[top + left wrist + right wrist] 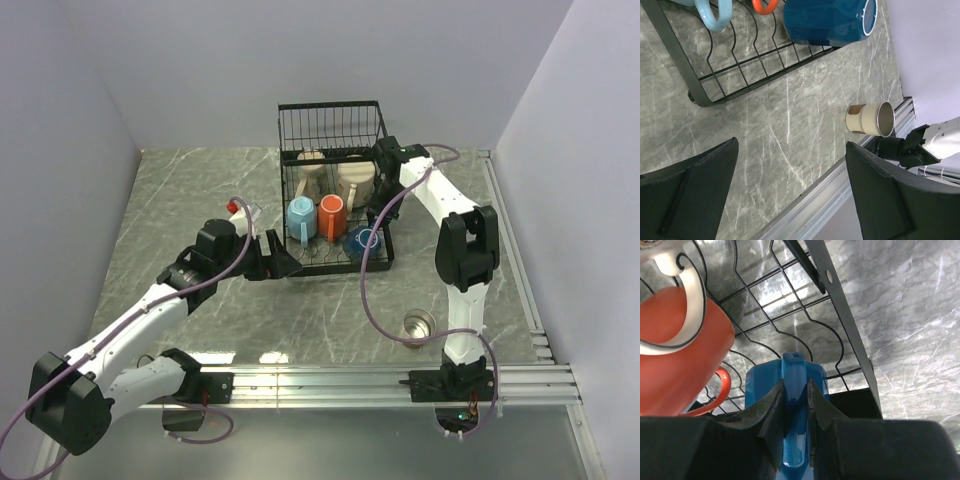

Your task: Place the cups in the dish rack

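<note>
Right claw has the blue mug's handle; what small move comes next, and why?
Probably open the right claw and let go: the blue mug already lies on the rack, its handle pinched between the fingers. The steel cup sits outside it.

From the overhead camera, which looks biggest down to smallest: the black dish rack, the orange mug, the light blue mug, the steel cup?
1. dish rack, by far the largest.
2. orange mug and light blue mug: they look about alike, so no ranking between them.
3. steel cup, the smallest.

Open table (300, 310) between steel cup (419, 324), dish rack (330, 104)
</note>
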`<move>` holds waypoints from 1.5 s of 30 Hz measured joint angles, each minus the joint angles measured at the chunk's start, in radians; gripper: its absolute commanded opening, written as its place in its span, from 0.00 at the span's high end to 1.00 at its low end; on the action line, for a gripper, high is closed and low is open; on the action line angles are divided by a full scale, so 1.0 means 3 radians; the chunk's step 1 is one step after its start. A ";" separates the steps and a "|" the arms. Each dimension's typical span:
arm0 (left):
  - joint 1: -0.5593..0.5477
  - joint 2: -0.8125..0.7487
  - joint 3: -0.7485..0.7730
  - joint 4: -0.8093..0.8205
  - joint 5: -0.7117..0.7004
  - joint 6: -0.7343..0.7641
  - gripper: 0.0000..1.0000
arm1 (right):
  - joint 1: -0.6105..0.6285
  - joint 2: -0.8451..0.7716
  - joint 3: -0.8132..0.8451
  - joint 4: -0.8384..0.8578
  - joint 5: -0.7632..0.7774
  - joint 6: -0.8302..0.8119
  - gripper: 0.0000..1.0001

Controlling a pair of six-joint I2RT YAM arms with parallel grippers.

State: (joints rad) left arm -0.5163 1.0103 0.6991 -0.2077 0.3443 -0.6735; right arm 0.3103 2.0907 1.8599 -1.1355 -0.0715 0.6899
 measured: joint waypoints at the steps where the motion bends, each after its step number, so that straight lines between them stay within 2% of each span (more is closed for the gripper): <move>1: 0.0001 -0.0015 -0.0004 0.0000 0.0000 0.0000 0.07 | -0.0006 0.0009 0.0017 -0.0005 0.0006 0.0022 0.99; 5: 0.0003 -0.0060 -0.0036 -0.0001 0.0000 0.0000 0.07 | -0.0032 0.0014 0.0027 0.0010 0.0043 0.0112 0.66; 6: 0.0003 -0.0061 -0.0042 0.0000 0.0003 -0.0001 0.07 | -0.0037 0.0014 0.0034 0.0019 0.0051 0.0136 0.49; 8: 0.0003 -0.0058 -0.0056 0.0000 0.0020 -0.0001 0.07 | -0.0066 0.0014 0.0057 0.0070 0.0053 0.0174 0.40; 11: 0.0003 -0.0038 -0.0056 0.0003 0.0060 -0.0001 0.07 | -0.0175 0.0014 0.0066 0.0122 0.0052 0.0243 0.34; 16: 0.0003 0.0041 -0.0056 0.0001 0.0111 -0.0001 0.07 | -0.0361 0.0019 0.0006 0.0164 0.0052 0.0338 0.33; 23: 0.0005 0.0070 -0.0055 -0.0004 0.0148 0.0001 0.07 | -0.0412 -0.0065 -0.0238 0.0243 0.0074 0.0389 0.33; 28: 0.0005 0.0108 0.0001 -0.0136 0.0153 0.0043 0.08 | -0.0497 -0.0413 -0.0467 0.0233 0.0116 0.0374 0.33; 36: -0.0039 0.0318 0.0362 -0.0350 0.0173 0.0178 0.08 | -0.0796 -0.1199 -0.0624 0.0239 0.0294 0.0249 0.32; 40: -0.0308 0.0478 0.0618 -0.0426 0.0080 0.0177 0.08 | -0.0904 -0.1546 -0.0877 0.0251 0.0294 0.0198 0.32; 45: -0.0984 0.0810 0.1017 -0.0502 -0.0173 0.0140 0.09 | -0.0935 -0.2131 -0.1395 0.0277 0.0201 0.0121 0.32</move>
State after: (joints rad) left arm -0.8116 1.2533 1.0042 -0.3584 0.2924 -0.6315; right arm 0.0299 1.4513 1.4414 -1.0523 -0.0113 0.7261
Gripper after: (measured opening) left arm 0.914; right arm 0.676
